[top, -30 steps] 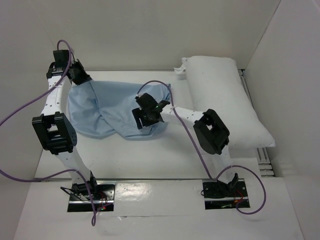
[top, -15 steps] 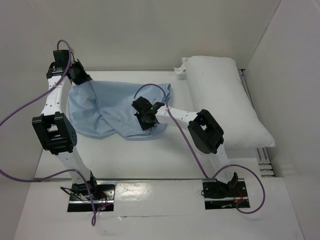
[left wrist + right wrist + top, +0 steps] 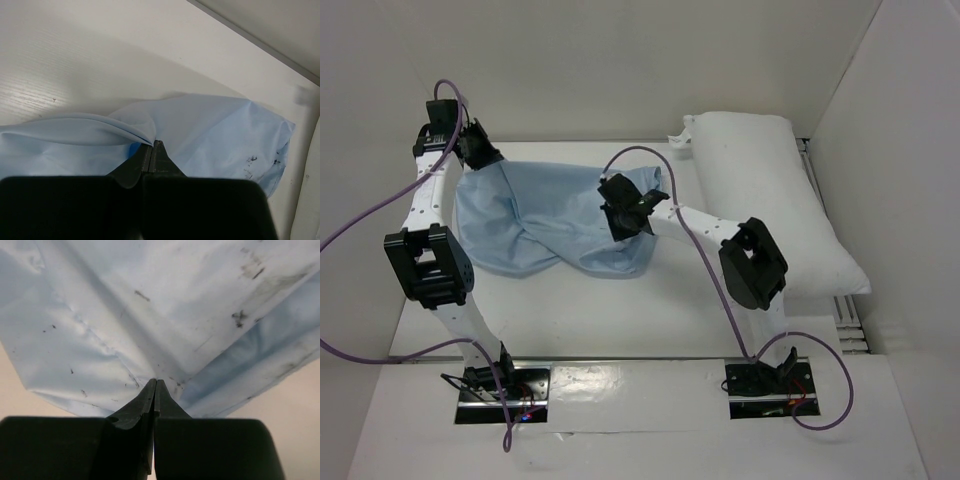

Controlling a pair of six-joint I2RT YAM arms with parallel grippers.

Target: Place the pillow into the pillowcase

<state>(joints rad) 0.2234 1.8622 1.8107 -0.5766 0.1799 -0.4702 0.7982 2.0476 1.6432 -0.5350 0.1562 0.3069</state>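
The light blue pillowcase (image 3: 535, 215) lies crumpled across the left and middle of the white table. The plump white pillow (image 3: 765, 195) lies at the right, apart from it. My left gripper (image 3: 486, 160) is shut on the pillowcase's far left corner; in the left wrist view the fingertips (image 3: 152, 144) pinch a folded edge of the pillowcase (image 3: 215, 125). My right gripper (image 3: 623, 216) is shut on the pillowcase near its right end; in the right wrist view the pillowcase (image 3: 150, 305) tents up to the closed gripper tips (image 3: 155, 382).
White walls close in the table at the back and on the right. A metal rail (image 3: 817, 190) runs along the pillow's right side. Purple cables (image 3: 360, 225) loop off both arms. The arm bases (image 3: 500, 385) stand at the near edge.
My right gripper has closed on the pillowcase and shifted slightly up and to the right, pulling the fabric with it. The left arm has not moved.
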